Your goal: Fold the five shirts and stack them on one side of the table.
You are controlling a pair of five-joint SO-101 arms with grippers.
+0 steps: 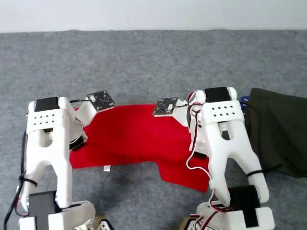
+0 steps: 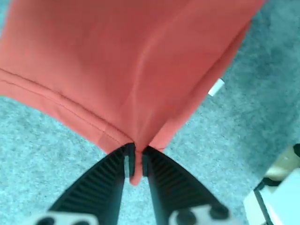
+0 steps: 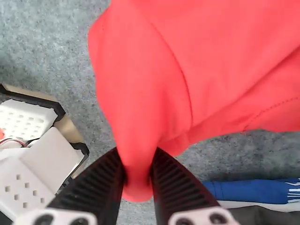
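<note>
Left claw [image 2: 136, 157] is clamped on a hem corner of the red shirt [image 1: 134, 134], and the right claw [image 3: 137, 161] is clamped on a bunched fold of it. This shirt lies between the arms on the grey, felt-like table [image 1: 144, 62]. A dark green shirt [image 1: 278, 134] lies at the right edge, with a blue garment [image 3: 253, 190] just beside it. A pale wall [image 1: 153, 14] stands behind the table.

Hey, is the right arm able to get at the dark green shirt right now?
Probably not yet: the right end effector is shut on the red shirt. The dark green shirt lies uncovered just beside that arm, so it looks reachable after a release.
</note>
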